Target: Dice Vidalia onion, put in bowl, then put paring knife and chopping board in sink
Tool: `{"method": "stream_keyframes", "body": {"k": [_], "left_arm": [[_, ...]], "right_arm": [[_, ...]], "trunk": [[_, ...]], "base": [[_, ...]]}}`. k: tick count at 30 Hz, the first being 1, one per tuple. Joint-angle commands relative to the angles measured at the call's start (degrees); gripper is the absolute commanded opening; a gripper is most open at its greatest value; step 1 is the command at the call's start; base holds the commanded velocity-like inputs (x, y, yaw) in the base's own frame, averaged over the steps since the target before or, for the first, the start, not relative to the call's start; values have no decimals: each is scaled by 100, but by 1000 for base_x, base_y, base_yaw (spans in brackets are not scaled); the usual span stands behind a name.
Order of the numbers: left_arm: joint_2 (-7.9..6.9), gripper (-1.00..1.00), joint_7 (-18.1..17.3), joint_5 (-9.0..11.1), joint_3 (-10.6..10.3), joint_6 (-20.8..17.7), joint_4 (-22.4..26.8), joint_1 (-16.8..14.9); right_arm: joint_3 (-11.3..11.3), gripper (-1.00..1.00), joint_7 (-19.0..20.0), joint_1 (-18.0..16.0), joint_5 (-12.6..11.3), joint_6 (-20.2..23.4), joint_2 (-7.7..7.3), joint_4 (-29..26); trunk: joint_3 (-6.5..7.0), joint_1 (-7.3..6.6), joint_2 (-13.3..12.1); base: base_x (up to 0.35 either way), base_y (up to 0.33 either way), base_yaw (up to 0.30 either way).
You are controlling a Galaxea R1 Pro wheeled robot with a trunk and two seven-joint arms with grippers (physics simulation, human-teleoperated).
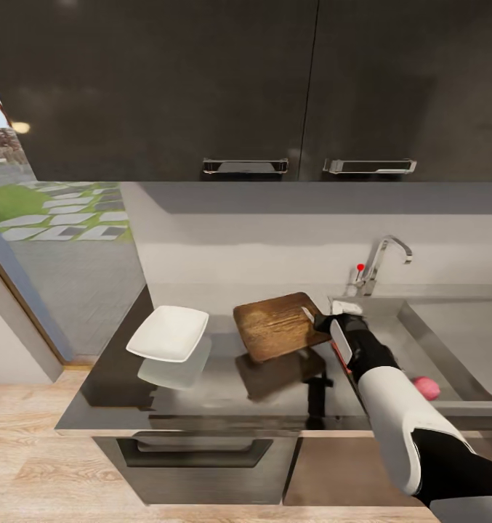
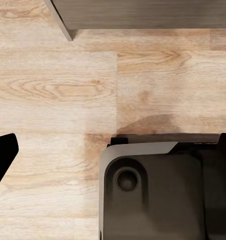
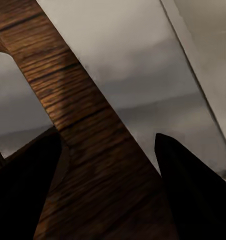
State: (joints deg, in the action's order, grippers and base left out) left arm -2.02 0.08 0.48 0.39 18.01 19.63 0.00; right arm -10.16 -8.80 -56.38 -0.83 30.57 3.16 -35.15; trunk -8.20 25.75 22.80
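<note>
The right gripper point(image 1: 320, 319), at the chopping board's point(image 1: 278, 325) sink-side corner, grips the board. In the right wrist view both fingers point(image 3: 193, 190) are cut off by the edge, as is the board point(image 3: 93, 150) between them. The Vidalia onion point(image 1: 426, 387), in the sink point(image 1: 420, 327) beside the board, is half hidden behind the arm. Both left fingertips show, cropped.
</note>
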Motion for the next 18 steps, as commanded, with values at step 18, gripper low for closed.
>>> {"method": "stream_keyframes", "body": {"k": [18], "left_arm": [[9,100,1,2,5,4,-99,0]], "right_arm": [[-13,-100,-1691,-5,-773,-556,515,16]], "trunk": [[-11,3,12]], "base": [[-72,28,0]]}}
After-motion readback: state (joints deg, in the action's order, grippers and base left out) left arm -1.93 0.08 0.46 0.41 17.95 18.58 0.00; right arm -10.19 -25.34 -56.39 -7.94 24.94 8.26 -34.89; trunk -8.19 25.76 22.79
